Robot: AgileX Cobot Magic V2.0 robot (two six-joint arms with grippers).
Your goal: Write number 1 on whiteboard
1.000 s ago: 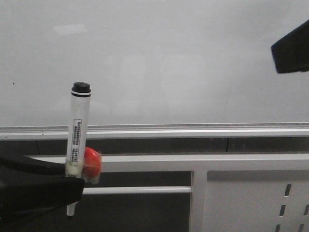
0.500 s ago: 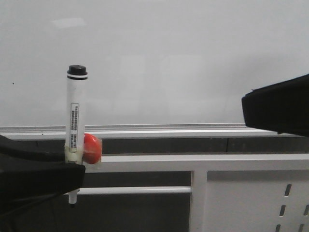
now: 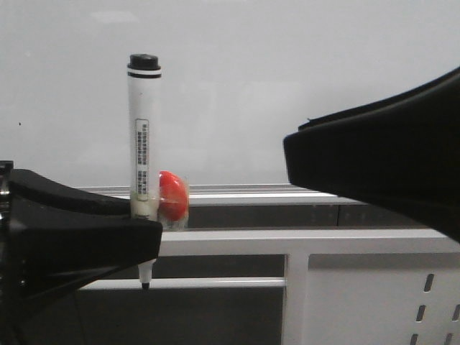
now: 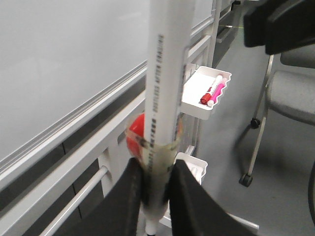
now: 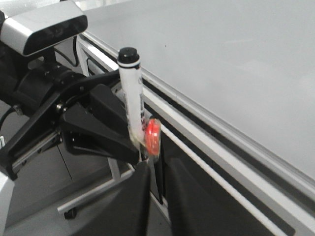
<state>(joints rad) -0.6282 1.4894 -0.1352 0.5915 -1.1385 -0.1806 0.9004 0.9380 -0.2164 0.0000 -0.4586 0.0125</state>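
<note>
In the lower left of the front view, the left gripper [image 3: 140, 248] has its fingers pinching one white marker [image 3: 144, 136], held upright: black cap end up, tip down below the fingers. A red blob [image 3: 172, 198] is taped to its barrel. The right gripper [image 5: 153, 184], entering from the right, has its fingers nearly together around nothing, to the right of the marker. Behind both lies the single whiteboard [image 3: 273, 79], filling the upper frame above its silver rail. No stroke shows on it yet. The left arm, holding the marker, seems about to hand it to the right gripper.
</note>
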